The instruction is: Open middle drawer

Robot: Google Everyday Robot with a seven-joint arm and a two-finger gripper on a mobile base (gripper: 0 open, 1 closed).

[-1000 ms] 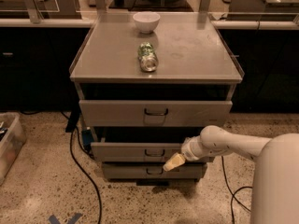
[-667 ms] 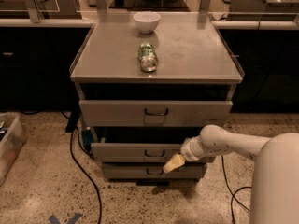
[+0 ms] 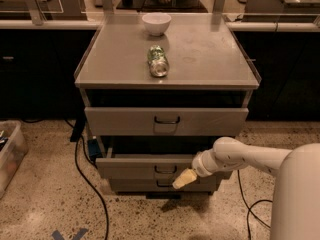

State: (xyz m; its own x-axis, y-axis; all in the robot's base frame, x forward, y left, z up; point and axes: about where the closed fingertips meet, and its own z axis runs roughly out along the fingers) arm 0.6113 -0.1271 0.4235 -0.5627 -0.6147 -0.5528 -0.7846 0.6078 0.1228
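The middle drawer (image 3: 130,168), second of three beneath the counter (image 3: 200,59), already juts partly toward the near side, while the claw (image 3: 184,179), wide or narrow I cannot tell, sits just right of its handle (image 3: 165,169), so further pulling probably remains.

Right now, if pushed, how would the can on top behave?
The can lies on its side, so it would probably roll. It is a small drink can, so likely light. The gripper is down by the middle drawer.
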